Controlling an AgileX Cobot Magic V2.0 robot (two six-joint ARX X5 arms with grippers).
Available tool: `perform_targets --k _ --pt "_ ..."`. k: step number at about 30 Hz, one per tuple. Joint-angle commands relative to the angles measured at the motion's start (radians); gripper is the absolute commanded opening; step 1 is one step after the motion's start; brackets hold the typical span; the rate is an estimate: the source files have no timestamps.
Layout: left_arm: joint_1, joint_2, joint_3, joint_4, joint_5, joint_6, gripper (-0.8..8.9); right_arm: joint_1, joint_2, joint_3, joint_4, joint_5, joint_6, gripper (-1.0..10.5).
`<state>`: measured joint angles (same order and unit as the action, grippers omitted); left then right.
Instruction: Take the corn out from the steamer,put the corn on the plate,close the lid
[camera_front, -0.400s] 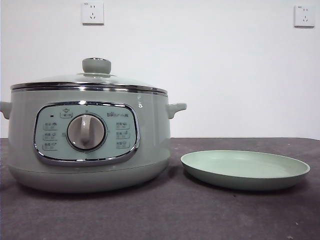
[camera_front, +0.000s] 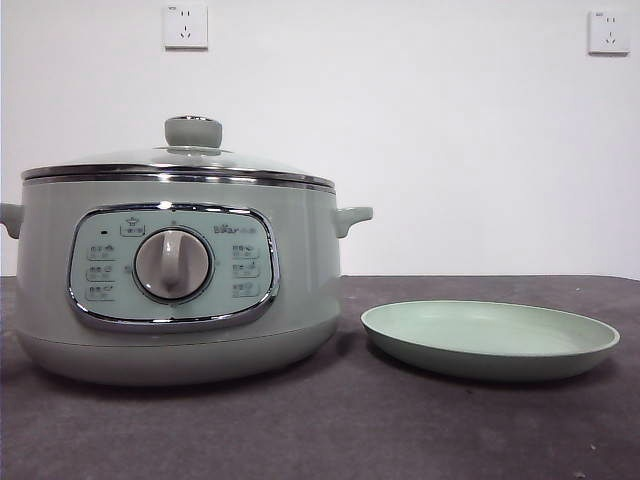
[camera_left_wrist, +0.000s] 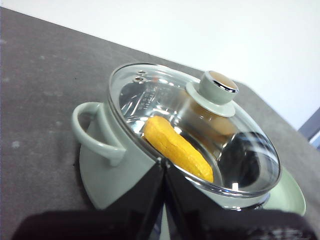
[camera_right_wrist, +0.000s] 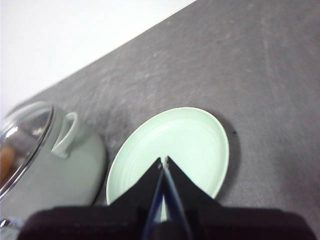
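Two end effectors hang at the sides of the scene, neither touching anything. The steamer (camera_front: 175, 290) stands on the dark worktop (camera_front: 320, 430) with its control panel and grey dial (camera_front: 173, 264) facing the front camera. The lid (camera_front: 180, 165) sits closed on the steamer's rim, its green knob (camera_front: 193, 131) upright at the centre. Through the glass, the left wrist view shows the corn (camera_left_wrist: 177, 148) lying inside the steamer, beneath the lid and off to one side of the knob. The left end effector (camera_left_wrist: 164, 172) is poised off to the side of the steamer, near its rim and not far from one side handle (camera_left_wrist: 92, 131); its two black jaws are pressed together with nothing between them. Just beside the steamer, close but not touching it in the front view, lies the plate (camera_front: 490, 340), flat on the worktop. The right end effector (camera_right_wrist: 163, 165) hovers short of the plate, with the steamer's other handle (camera_right_wrist: 67, 132) off to one side of it; its jaws are likewise together and hold nothing. Behind the steamer, two wall sockets (camera_front: 185, 26) are set in the white wall.
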<state>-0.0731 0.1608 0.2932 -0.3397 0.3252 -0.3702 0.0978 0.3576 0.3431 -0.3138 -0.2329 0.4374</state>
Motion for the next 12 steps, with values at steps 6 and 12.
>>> perform_targets --k 6,12 --pt "0.002 0.245 0.189 -0.091 0.071 0.204 -0.08 0.001 0.280 0.243 -0.133 -0.101 -0.206 -0.1" --pt "0.002 0.439 0.333 -0.153 0.165 0.244 -0.04 0.002 0.461 0.427 -0.299 -0.181 -0.349 0.0"
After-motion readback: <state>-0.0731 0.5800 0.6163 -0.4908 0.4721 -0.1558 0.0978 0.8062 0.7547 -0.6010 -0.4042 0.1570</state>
